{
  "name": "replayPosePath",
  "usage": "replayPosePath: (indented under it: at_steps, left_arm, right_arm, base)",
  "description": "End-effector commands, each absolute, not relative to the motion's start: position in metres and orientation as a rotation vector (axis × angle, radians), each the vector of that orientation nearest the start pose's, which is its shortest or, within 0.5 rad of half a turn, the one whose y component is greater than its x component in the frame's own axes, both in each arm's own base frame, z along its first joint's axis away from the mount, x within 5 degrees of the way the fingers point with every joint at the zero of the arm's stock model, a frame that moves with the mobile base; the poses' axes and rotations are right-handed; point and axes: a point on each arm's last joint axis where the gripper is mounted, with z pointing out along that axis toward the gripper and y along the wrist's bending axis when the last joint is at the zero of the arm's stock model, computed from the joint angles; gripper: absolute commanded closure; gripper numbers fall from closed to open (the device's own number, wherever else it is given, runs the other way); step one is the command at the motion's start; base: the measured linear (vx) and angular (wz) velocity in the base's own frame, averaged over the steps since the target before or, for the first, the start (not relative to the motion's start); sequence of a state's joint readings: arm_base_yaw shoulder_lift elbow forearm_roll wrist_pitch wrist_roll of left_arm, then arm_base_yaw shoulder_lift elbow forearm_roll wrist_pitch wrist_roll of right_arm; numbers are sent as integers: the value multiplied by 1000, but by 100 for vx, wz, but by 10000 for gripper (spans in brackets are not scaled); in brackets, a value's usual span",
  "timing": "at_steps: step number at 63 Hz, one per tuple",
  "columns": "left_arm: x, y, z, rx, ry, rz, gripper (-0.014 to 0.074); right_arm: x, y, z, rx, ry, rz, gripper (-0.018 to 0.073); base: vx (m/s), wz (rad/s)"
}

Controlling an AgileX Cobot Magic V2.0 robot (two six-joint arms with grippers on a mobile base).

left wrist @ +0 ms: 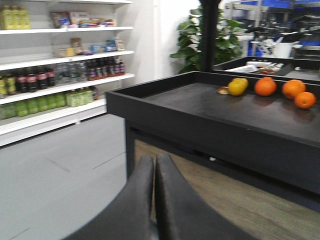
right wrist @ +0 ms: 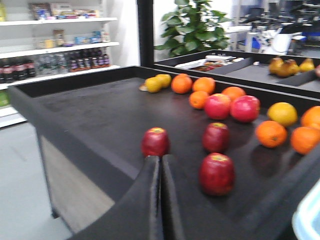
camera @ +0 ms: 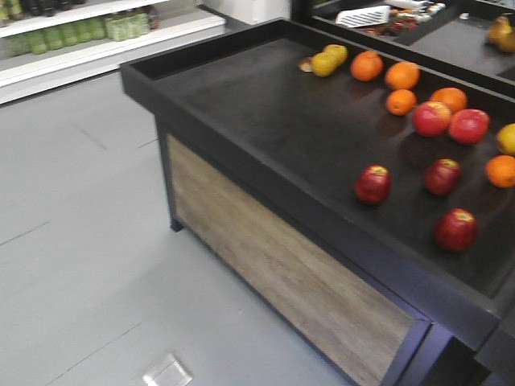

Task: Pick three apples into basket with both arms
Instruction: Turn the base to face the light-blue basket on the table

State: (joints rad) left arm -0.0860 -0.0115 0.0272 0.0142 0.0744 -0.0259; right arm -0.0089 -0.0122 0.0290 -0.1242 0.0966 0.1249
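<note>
Approach step, I'd say: left gripper (left wrist: 155, 160) and right gripper (right wrist: 161, 160) both sit pinched closed and empty, so the right must open over the dark apple (right wrist: 155, 142) just ahead.

Looks like a shop, most likely a small supermarket. Along the wall, long white shelves (left wrist: 65, 54) packed with rows of drink bottles (left wrist: 30, 80), green packs (left wrist: 40, 104) and boxed goods (left wrist: 75, 19). In the open floor, a black display stand (camera: 265, 112) with a raised rim and wood-look side, laid with loose fruit: oranges (camera: 367, 66), red apples (camera: 372, 184), yellow fruit (camera: 330, 59). Behind it, a second such stand (right wrist: 255, 71) and a potted plant (right wrist: 192, 22). Underfoot, plain grey flooring (camera: 80, 241).
</note>
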Motion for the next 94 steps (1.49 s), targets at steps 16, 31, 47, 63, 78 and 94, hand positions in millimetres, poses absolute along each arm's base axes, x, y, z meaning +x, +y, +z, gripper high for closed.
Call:
replayPosePath:
  at_steps: [16, 31, 47, 63, 78, 94]
  left_arm:
    - [55, -5, 204, 46, 1486, -85, 603]
    - [55, -5, 204, 46, 1486, -85, 603]
    - [55, -5, 204, 46, 1486, -85, 603]
    - [55, -5, 204, 46, 1486, -85, 603]
    - [55, -5, 204, 46, 1486, -85, 603]
    - [55, -5, 204, 46, 1486, -85, 603]
  right_arm:
    - [56, -1, 199, 0, 1518, -17, 568]
    - [56, -1, 199, 0, 1518, -17, 568]
    - [56, -1, 199, 0, 1518, -17, 568]
    - [56, -1, 199, 0, 1518, -17, 568]
    - [56, -1, 199, 0, 1518, -17, 568]
    - [56, -1, 199, 0, 1518, -17, 568]
  base:
    - [13, -49]
    - [13, -50]
    - [13, -51]
    - [13, -51]
    - [12, -47]
    - [10, -37]
